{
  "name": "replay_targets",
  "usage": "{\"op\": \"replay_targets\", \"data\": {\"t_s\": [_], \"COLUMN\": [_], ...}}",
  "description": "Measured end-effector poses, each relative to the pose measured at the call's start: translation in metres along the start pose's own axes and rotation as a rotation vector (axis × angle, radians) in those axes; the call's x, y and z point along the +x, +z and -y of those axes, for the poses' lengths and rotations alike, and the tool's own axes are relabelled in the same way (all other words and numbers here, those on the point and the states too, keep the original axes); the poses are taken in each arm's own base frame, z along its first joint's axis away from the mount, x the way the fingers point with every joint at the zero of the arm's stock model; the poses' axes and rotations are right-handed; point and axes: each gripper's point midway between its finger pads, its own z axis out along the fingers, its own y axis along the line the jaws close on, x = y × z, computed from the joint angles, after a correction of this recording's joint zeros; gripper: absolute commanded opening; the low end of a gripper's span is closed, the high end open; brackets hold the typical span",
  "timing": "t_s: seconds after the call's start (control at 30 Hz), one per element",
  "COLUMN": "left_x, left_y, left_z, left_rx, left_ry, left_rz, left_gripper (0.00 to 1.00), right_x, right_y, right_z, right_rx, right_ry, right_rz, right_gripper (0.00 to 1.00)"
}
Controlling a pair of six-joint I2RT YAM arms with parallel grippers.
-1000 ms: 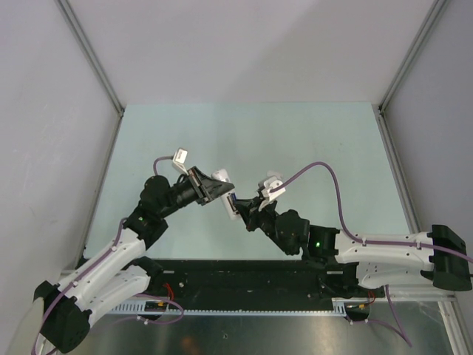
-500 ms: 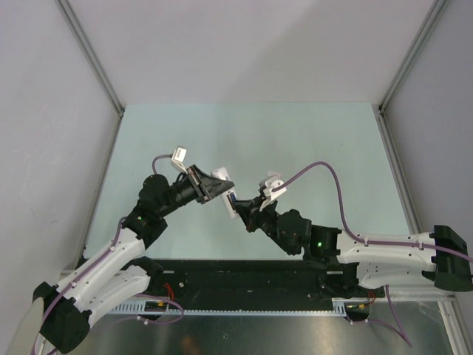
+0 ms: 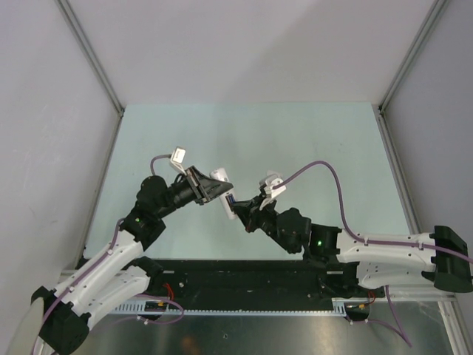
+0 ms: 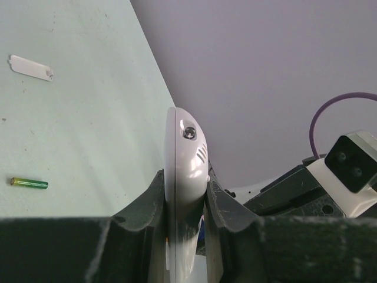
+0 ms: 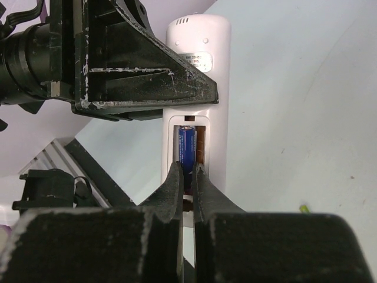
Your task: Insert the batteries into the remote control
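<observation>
Small white oblong plastic remote control [image 4: 187, 159] clamped edgewise in the closed left gripper [image 4: 184, 191], its back towards the right gripper [image 5: 187, 171], pinched tight on a slim dark blue battery [image 5: 187, 144] seated in the remote's open compartment [image 5: 202, 141]; slim green battery [image 4: 28, 183] lying on the pale green table [image 4: 88, 118], well apart from the remote

The remote [image 5: 200, 35] sits clamped in the left gripper [image 4: 184, 183], with a battery [image 5: 187, 147] in its compartment, at the tips of the right gripper [image 5: 188, 168]. A second battery [image 4: 29, 183] and a cover [image 4: 30, 67] lie apart on the table [image 4: 88, 118].
</observation>
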Motion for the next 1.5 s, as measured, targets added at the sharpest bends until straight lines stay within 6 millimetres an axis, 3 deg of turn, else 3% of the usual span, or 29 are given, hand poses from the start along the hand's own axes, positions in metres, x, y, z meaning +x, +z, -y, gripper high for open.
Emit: {"op": "replay_targets", "data": {"t_s": [0.77,1.07,1.5], "left_x": [-0.001,0.000,-0.002], "left_y": [-0.014,-0.018,-0.020], "left_z": [0.012,0.008,0.009], "left_rx": [0.047,0.035,0.068], "left_ry": [0.120,0.190,0.205], "left_rz": [0.008,0.008,0.050], "left_gripper": [0.00,0.00,0.00], "right_x": [0.003,0.011,0.000], "right_y": [-0.002,0.005,-0.001], "right_z": [-0.012,-0.015,-0.018], "right_rx": [-0.104,-0.107,-0.119], "right_ry": [0.038,0.032,0.007], "right_rz": [-0.112,-0.161,-0.128], "right_gripper": [0.00,0.00,0.00]}}
